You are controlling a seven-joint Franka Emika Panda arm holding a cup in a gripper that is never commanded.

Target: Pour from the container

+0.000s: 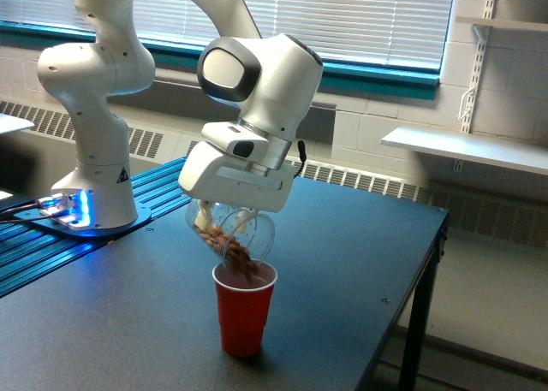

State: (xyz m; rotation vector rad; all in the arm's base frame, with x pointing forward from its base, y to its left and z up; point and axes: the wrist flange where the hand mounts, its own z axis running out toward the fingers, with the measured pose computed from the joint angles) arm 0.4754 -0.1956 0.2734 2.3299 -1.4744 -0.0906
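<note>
My arm white, dark grey at the joint. Container clear, brown and tan bits inside. Red cup, white rim. Surface dark grey. Window ledge teal; blinds white, slatted. Base light blue.

gripper tipping clear container, over red cup
</note>
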